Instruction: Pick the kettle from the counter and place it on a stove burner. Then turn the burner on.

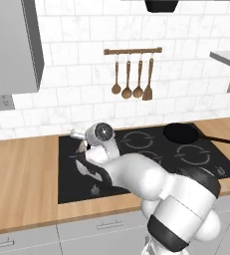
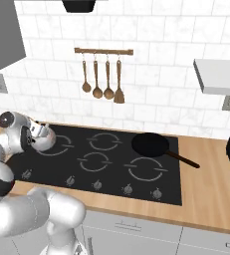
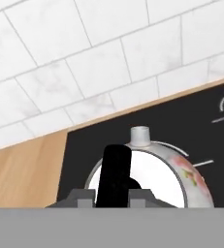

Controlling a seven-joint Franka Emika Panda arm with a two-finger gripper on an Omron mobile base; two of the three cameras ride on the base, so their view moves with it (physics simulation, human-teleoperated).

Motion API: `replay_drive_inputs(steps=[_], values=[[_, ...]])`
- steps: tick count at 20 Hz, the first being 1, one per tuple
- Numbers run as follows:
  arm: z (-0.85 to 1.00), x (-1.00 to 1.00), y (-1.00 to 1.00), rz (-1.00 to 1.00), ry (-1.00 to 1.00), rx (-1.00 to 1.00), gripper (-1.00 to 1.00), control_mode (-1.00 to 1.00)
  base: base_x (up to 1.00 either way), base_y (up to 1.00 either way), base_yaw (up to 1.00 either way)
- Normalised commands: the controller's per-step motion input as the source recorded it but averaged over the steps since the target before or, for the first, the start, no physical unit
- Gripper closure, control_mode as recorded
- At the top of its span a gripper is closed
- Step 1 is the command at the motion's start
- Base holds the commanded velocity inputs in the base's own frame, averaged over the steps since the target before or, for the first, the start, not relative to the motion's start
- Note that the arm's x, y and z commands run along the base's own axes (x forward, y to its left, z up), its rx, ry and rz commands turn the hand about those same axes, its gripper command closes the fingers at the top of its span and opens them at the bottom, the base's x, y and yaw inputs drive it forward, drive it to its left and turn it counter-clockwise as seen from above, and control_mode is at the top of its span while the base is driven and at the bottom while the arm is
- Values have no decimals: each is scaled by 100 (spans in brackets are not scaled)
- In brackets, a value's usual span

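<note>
On the black glass cooktop's far left part, the kettle (image 3: 154,177) sits over a thin grey ring, the stove burner (image 2: 57,147), its spout pointing toward the tiled wall. Its black arched handle (image 3: 113,174) runs up between the finger tips of the gripper (image 3: 111,196), which is closed narrowly on that handle. From the right base view the kettle (image 2: 43,137) shows just beside the arm's wrist. Farther right on the glass, a black frying pan (image 1: 182,133) rests, well apart. Around the cooktop (image 1: 136,159) lies the wooden counter (image 1: 22,174). Wooden utensils (image 1: 132,79) hang on the wall above.
</note>
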Motion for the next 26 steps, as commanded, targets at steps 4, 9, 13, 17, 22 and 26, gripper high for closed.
replay_drive_inputs(steps=[4, 9, 13, 17, 22, 26], values=[[7, 30, -17, 10, 11, 28, 100, -100, 0, 0, 0], [-8, 9, 0, 0, 2, -5, 100, -100, 0, 0, 0], [-7, 17, 1, -1, 9, -10, 100, -100, 0, 0, 0], [2, 39, 35, -6, 1, -5, 100, -100, 0, 0, 0], [5, 36, 39, -8, 11, -4, 100, -100, 0, 0, 0], [8, 30, 5, 0, 6, 1, 100, -100, 0, 0, 0]])
